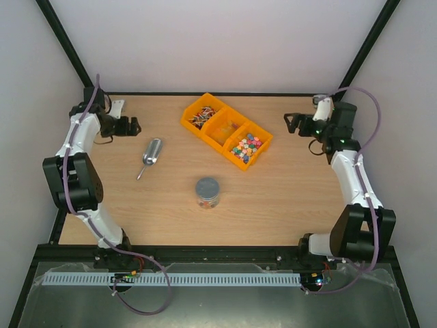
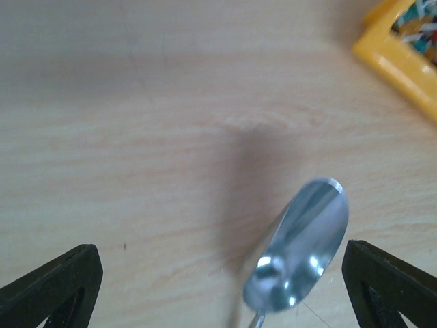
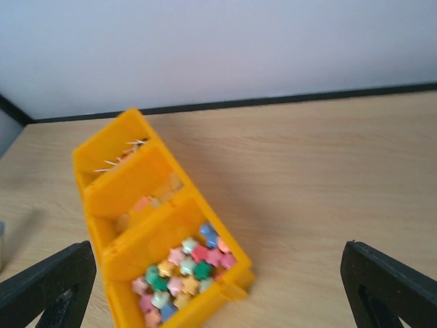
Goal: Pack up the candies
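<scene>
The left fingers [image 2: 54, 290] and right fingers [image 3: 389, 287] both gape wide, empty. I'd centre the left over the scoop [image 2: 300, 246] handle, left of the tray [image 3: 136, 188] of candies [image 3: 184, 270].

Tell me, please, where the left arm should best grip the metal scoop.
Grip the thin handle of the scoop, coming from above with the left gripper across it. The scoop lies flat, and its bowl looks too broad and rounded to pinch securely.
</scene>
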Available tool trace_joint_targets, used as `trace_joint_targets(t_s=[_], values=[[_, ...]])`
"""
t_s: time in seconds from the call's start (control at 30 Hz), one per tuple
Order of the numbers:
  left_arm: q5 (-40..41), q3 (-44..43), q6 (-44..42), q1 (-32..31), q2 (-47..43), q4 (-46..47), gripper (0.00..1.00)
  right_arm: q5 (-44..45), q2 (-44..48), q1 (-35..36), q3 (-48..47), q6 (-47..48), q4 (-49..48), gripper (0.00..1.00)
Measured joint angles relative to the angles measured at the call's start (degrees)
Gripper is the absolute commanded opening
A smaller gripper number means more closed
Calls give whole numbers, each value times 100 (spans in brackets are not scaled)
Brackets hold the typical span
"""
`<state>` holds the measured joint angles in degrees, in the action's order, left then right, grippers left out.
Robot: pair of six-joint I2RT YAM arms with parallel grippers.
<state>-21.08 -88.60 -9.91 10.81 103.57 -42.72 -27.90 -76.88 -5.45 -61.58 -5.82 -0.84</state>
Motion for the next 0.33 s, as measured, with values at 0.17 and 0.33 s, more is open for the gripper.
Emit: trace_joint_targets(t_s=[0.17, 0.33], values=[[345, 850, 74, 9, -621, 120, 99, 90, 236, -529, 308, 103, 461, 99], [514, 1464, 282, -4, -1429, 376, 99, 201, 474, -588, 787, 151, 702, 99]])
